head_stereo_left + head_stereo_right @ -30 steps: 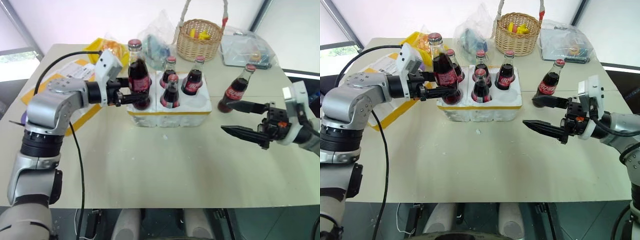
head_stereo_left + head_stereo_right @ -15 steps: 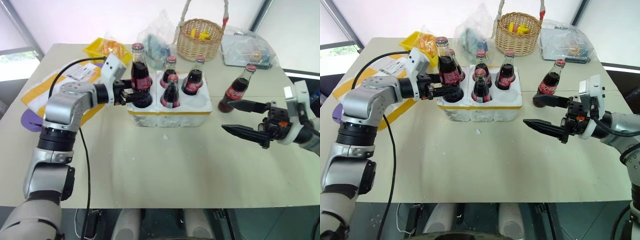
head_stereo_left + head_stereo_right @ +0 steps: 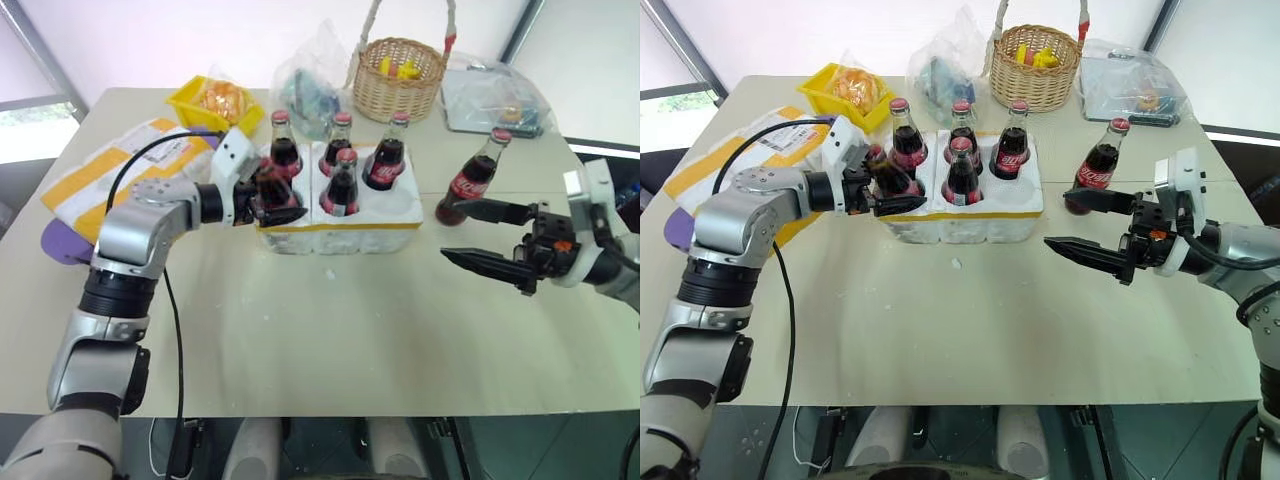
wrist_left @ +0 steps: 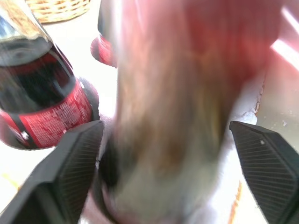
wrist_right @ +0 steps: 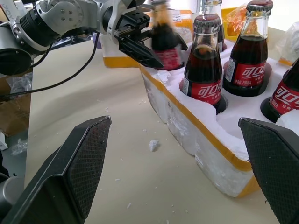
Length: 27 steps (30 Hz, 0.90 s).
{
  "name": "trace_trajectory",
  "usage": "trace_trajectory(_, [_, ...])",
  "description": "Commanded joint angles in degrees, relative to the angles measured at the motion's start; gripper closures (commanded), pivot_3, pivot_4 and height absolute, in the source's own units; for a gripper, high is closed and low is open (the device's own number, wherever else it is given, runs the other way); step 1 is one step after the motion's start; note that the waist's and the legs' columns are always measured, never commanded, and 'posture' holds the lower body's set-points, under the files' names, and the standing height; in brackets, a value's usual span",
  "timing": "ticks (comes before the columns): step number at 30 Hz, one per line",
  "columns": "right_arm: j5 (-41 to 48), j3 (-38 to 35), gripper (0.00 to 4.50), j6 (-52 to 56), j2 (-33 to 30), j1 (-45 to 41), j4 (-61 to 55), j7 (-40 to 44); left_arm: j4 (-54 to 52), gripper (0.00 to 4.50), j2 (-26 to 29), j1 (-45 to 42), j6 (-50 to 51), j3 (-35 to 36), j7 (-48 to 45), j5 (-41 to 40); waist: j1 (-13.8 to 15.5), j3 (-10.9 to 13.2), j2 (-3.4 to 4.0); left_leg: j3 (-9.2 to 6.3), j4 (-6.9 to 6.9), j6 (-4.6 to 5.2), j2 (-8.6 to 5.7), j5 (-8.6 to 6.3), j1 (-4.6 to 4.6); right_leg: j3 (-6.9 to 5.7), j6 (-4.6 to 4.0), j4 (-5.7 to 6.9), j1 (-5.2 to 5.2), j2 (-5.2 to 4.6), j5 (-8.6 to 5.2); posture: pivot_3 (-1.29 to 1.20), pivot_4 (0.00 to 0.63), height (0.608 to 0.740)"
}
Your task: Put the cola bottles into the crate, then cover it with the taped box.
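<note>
The crate [image 3: 345,228], a low white styrofoam tray with a yellow band, stands mid-table. Several cola bottles stand in its wells, such as the back-left bottle [image 3: 283,142]. My left gripper [image 3: 285,198] is open around a cola bottle [image 3: 268,182] that sits low in the front-left well. In the left wrist view its fingers [image 4: 70,172] stand apart from the blurred bottle [image 4: 173,107]. One more cola bottle [image 3: 470,178] stands on the table right of the crate. My right gripper [image 3: 455,232] is open and empty just in front of it. The taped box [image 3: 110,170] lies behind my left arm.
A yellow bin [image 3: 212,98], a clear bag [image 3: 312,75], a wicker basket [image 3: 398,72] and a bagged item [image 3: 495,98] line the table's far side. A purple object [image 3: 60,240] sits by the left edge. Styrofoam crumbs [image 3: 328,272] lie before the crate.
My left gripper came down with the bottle into the crate's front-left well and spread its fingers off it. The right arm kept still.
</note>
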Motion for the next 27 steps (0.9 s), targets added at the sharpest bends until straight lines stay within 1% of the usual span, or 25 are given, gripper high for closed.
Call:
trace_trajectory(1, [-0.01,-0.97,0.00,-1.42,-0.04,-1.14,0.09,0.59,-4.89,0.03,2.07,0.90,1.54,3.23,-0.36,-1.95,0.01,0.00,0.00,-0.01,0.00,0.00,0.00,0.00,0.00,0.00,0.00,0.00,0.00,0.00,0.00,0.00,0.150,0.737])
trace_trajectory(7, [-0.53,-1.01,0.00,-1.64,-0.69,-1.60,1.08,1.39,-12.59,0.03,10.38,3.27,8.82,10.55,-4.42,-9.61,-0.13,0.00,0.00,-0.01,-0.02,0.00,0.02,0.00,0.01,0.00,0.00,0.00,-0.01,0.01,0.00,0.00,0.150,0.737])
trace_trajectory(9, [-1.00,-1.58,0.00,-1.78,-1.32,-1.23,1.68,1.80,-14.73,0.03,14.33,3.93,10.53,13.36,-7.25,-12.69,-0.07,0.00,0.00,-0.01,-0.01,0.00,0.02,0.00,0.01,0.00,-0.01,0.00,0.00,0.01,0.00,0.00,0.150,0.737])
trace_trajectory(13, [-2.91,-2.65,0.00,-2.68,-2.30,-1.17,4.28,2.03,-20.28,0.03,24.64,6.95,14.99,19.68,-18.65,-22.91,-0.13,0.00,0.01,0.01,-0.02,0.00,0.02,0.00,0.00,0.00,-0.02,-0.03,0.00,0.01,-0.01,0.00,0.150,0.737])
trace_trajectory(15, [-3.79,-2.96,0.00,-3.00,-2.44,-1.35,5.94,1.49,-22.13,0.03,27.70,8.48,15.83,21.19,-21.65,-26.00,-0.12,0.00,0.02,0.02,-0.03,0.00,0.03,-0.01,0.00,0.00,-0.04,-0.04,-0.01,0.01,-0.02,0.00,0.150,0.737])
trace_trajectory(17, [-5.36,-2.98,0.00,-3.22,-2.28,-0.96,7.95,0.30,-23.45,0.03,28.58,9.11,16.03,21.49,-21.42,-27.62,0.17,-0.01,0.04,0.03,-0.02,0.00,0.03,-0.01,0.01,0.00,-0.21,-0.04,0.00,0.00,-0.12,0.00,0.150,0.737])
trace_trajectory(20, [-8.60,-2.22,0.00,-3.88,-0.76,-0.27,11.56,-3.09,-24.93,0.03,27.30,9.38,16.09,21.09,-18.54,-29.02,0.17,-0.02,0.02,0.03,0.05,0.00,0.03,0.00,0.02,0.00,-0.23,-0.06,0.07,0.00,-0.13,0.00,0.150,0.737])
trace_trajectory(27, [-16.20,0.21,0.00,-7.18,6.39,-3.91,19.85,-14.53,-24.50,0.03,23.52,9.71,12.62,18.57,-11.95,-25.95,-0.41,-0.02,0.04,0.04,0.01,0.00,0.03,0.00,0.07,0.01,-0.05,-0.01,0.06,0.02,-0.03,0.00,0.150,0.737])
